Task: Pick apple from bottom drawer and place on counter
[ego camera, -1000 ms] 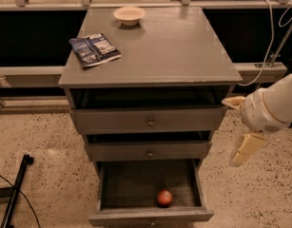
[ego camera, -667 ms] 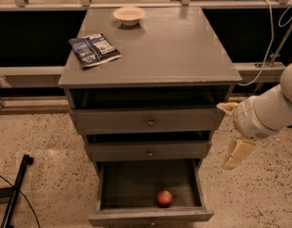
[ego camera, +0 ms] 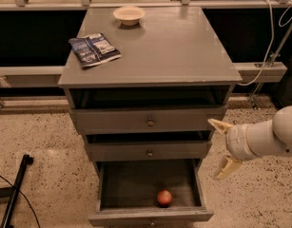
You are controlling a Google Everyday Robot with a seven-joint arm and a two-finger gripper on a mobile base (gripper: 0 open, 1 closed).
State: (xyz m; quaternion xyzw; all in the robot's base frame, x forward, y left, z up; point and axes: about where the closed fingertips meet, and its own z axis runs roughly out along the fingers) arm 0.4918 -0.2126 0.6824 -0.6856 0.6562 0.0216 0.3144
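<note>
The small red apple (ego camera: 164, 197) lies in the open bottom drawer (ego camera: 150, 215), near the front and a little right of centre. The grey counter (ego camera: 169, 46) tops the cabinet. My gripper (ego camera: 221, 147) is at the right of the cabinet, level with the middle drawer, above and to the right of the apple. Its two cream fingers (ego camera: 220, 125) are spread apart and hold nothing.
A cream bowl (ego camera: 129, 14) stands at the back of the counter. A dark blue snack bag (ego camera: 94, 49) lies on its left side. The two upper drawers (ego camera: 148, 121) are shut. A black stand leg (ego camera: 14, 189) lies on the speckled floor at left. Cables (ego camera: 271, 37) hang at the right.
My gripper has moved left toward the cabinet's right side. The apple and the drawers have not moved.
</note>
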